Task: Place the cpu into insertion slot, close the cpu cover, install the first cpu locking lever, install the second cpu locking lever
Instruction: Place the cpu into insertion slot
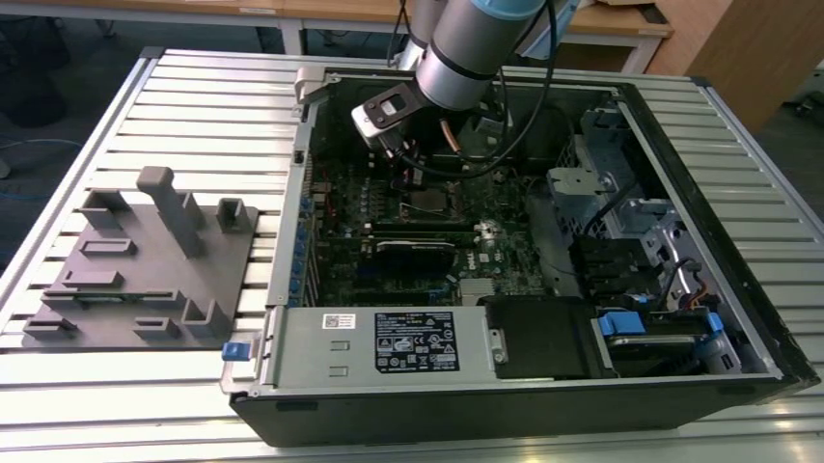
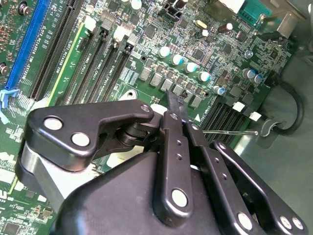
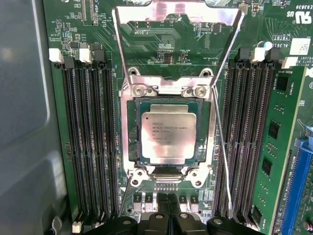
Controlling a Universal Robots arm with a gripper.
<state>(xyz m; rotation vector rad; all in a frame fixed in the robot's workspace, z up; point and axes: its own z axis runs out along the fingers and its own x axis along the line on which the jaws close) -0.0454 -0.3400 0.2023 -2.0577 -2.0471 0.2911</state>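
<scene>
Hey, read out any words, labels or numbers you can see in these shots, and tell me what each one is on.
Nothing can be quoted with certainty.
Chip: several lines of engraved print on its metal top, too fine to make out.
Sticker on the power supply box: print too small to read.
Circuit board: tiny white lettering, not legible.

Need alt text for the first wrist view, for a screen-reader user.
The cpu sits in the insertion slot on a green motherboard, with the cpu cover swung open. Black memory slots flank the socket, and the shut gripper points toward it.
</scene>
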